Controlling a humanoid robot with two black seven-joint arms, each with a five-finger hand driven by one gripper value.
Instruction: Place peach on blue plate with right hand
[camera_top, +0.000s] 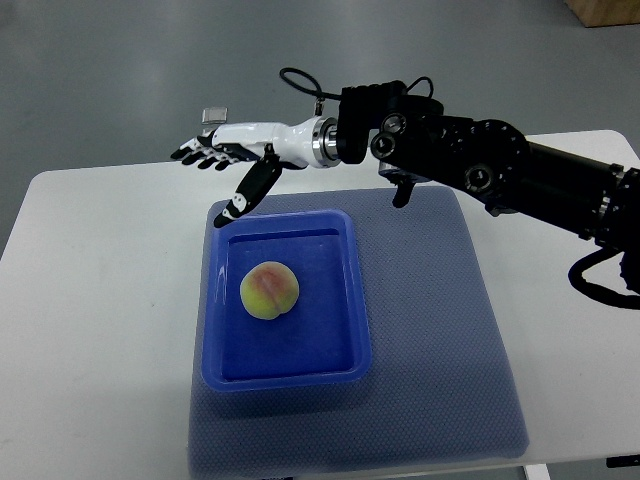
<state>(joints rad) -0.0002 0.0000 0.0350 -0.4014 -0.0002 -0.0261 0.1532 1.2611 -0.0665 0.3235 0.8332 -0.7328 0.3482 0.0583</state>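
a white table (100, 300) carries a blue-grey mat (440, 330), and on the mat's left part sits a blue plate (345, 300), a shallow square tray. the right arm (500, 165) reaches in over the table's far edge, its right hand (235, 150) above the plate's far left corner with fingers spread and empty. the peach (269, 290) lies inside the plate, left of centre.

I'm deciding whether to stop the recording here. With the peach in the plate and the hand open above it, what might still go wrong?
The right hand hangs open past the blue plate's far rim, thumb pointing down near the far-left corner; a low retreat might clip the rim and shift the plate on the mat. The peach is round and could roll if jolted.
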